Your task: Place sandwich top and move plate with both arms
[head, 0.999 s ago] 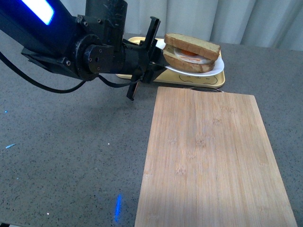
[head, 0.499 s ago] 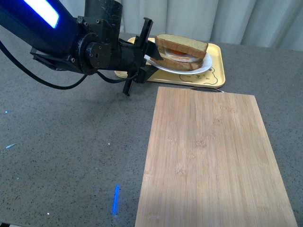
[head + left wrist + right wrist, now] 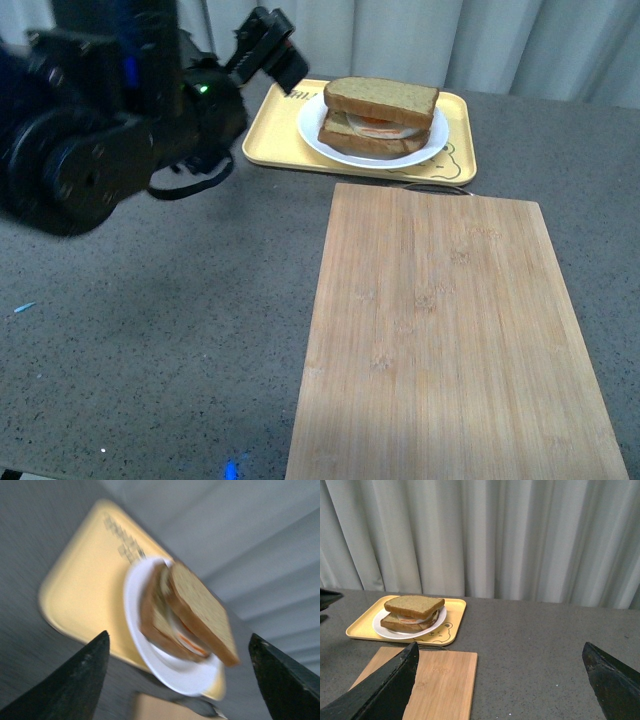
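The sandwich top (image 3: pixel 381 97), a tan-brown bread slice, lies on the stacked sandwich on the white plate (image 3: pixel 432 143). The plate rests on the yellow tray (image 3: pixel 277 135) at the back of the table. My left gripper (image 3: pixel 270 50) is open and empty, raised to the left of the plate and clear of it. In the blurred left wrist view the sandwich top (image 3: pixel 202 611) and plate (image 3: pixel 175 670) lie ahead between the open fingers (image 3: pixel 82 680). My right gripper (image 3: pixel 500 680) is open and empty, far back; its view shows the sandwich top (image 3: pixel 414 605) and plate (image 3: pixel 387 631) in the distance.
A bamboo cutting board (image 3: pixel 440 340) lies in front of the tray, also in the right wrist view (image 3: pixel 430 682). The grey speckled tabletop (image 3: pixel 150 340) spreads to the left. Pale curtains (image 3: pixel 485 535) hang behind the table.
My left gripper let go of the plate and pulled back up and to the left. The plate with the sandwich settled flat on the yellow tray.
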